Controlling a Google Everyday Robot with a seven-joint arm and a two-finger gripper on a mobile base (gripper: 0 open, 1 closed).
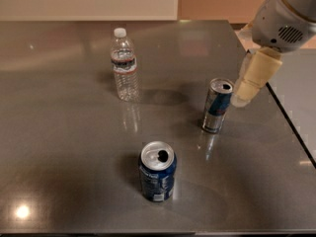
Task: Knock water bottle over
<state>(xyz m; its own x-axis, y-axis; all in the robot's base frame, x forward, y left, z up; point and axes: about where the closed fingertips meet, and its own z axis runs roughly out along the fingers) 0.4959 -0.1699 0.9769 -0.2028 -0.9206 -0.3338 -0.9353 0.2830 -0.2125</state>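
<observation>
The water bottle (pixel 124 65) stands upright on the grey metal table (pixel 59 132), left of centre toward the back. It is clear and ribbed, with a white cap and a dark-and-red label band. My gripper (pixel 242 97) hangs from the white arm at the upper right, just right of the slim blue-and-silver can (pixel 216 105). It is well to the right of the bottle and apart from it.
A blue soda can (pixel 157 171) stands open-topped near the table's front centre. The slim can stands right of centre. The table's right edge (pixel 291 127) runs diagonally, with a second surface beyond it. A wall rises behind the table.
</observation>
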